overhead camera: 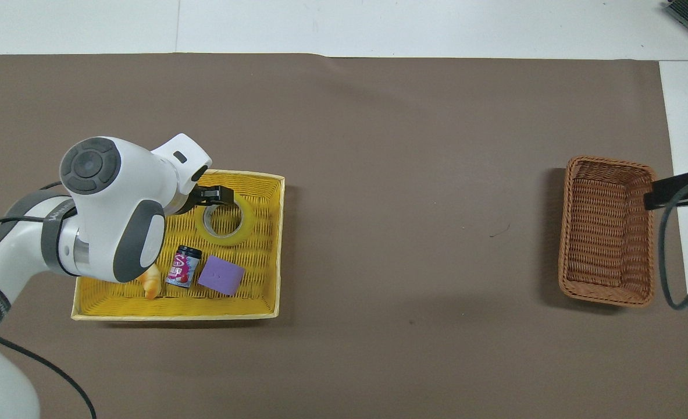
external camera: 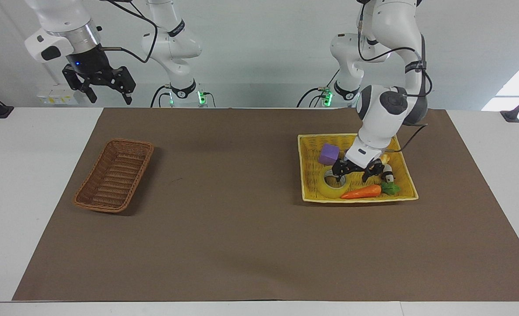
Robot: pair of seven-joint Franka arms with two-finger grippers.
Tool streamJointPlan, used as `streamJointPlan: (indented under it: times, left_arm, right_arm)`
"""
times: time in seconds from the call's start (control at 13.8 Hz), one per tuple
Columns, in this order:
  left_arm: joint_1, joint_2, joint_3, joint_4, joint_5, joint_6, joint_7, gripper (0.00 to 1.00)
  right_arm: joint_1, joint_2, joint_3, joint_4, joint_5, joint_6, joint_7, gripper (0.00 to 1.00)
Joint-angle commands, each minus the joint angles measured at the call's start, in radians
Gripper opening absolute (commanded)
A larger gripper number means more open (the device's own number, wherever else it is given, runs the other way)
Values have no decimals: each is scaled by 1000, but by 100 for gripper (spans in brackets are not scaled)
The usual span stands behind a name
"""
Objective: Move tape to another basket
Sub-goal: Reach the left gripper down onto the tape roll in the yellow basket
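The left tool (external camera: 355,172), fingers spread wide, hangs just over the tape (external camera: 334,185) in the yellow basket (external camera: 305,184), the tape near its 6 o'clock rim. The right tool (external camera: 105,87), also wide, waits above the table edge near the brown basket (external camera: 114,175).

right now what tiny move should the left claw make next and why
Probably ease the left claw straight down so its open fingers straddle one wall of the tape, then shut. It hangs just over the roll's rim in the yellow basket, apparently not gripping yet. The right claw waits raised near the brown basket.
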Motion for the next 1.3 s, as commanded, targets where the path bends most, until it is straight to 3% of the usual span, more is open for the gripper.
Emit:
streamJointPlan:
  times: [0.0, 0.22, 0.58, 0.72, 1.16, 1.23]
  left_arm:
    - [-16, -20, 16, -26, -9, 7, -2, 96]
    - [-16, -37, 18, -64, -7, 4, 0, 76]
    - [-16, -69, 18, -118, -7, -6, -3, 64]
    - [-13, -74, 18, -127, -7, -7, -8, 41]
    - [-16, -43, 18, -137, -7, 17, -9, 39]
    - [-16, -45, 16, -138, -7, 17, -11, 34]
  right_arm:
    - [-14, -30, 5, -55, 17, 33, 0, 100]
    - [-6, -41, 5, -72, 17, 36, -3, 100]
    - [-6, -42, 5, -75, 18, 35, -3, 100]
    - [-5, -42, 5, -75, 18, 35, -3, 100]
    - [-2, -42, 7, -76, 20, 35, -2, 100]
    - [-2, -42, 8, -81, 20, 35, -2, 100]
